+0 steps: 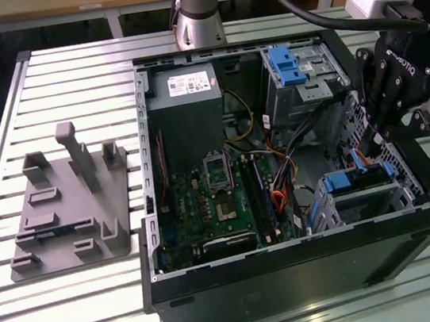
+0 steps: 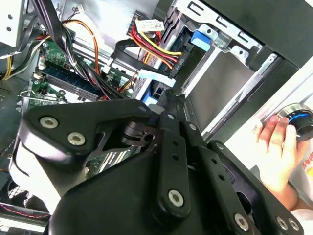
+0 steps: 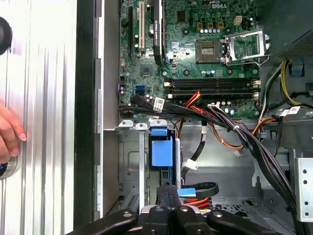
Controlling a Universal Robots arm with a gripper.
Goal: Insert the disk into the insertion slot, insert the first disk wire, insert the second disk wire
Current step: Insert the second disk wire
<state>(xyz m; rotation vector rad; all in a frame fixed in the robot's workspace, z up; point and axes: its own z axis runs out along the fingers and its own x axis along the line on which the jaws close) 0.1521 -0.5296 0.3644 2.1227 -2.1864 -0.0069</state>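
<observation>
Blue carrier plastic tells you where the disk (image 1: 360, 181) is: already seated in the slot (image 1: 364, 198), the perforated silver cage at the case's (image 1: 295, 274) corner nearest the exterior view's right, with the case standing on the slatted bench (image 1: 66, 70). In the first wrist view the blue tab (image 3: 161, 147) sits flush with the cage mouth, so I judge insertion done and the work now on a disk wire.

Your claw (image 1: 372, 137) hangs just above the disk's connector end. In both wrist views its fingers (image 3: 168, 196) look pressed together over a black plug (image 2: 166, 95) with a flat blue cable (image 3: 195, 191) beside it; whether they truly grip that plug I cannot tell.

To do this well, keep the plug square to the disk's edge and press straight along the connector's axis, not at an angle. Mind the red, yellow and black bundle (image 2: 156, 49) crowding the gap, and don't let it be pinched. Go slowly and stop at resistance.

A person's hand (image 2: 274, 147) rests on a knob just outside the case.
</observation>
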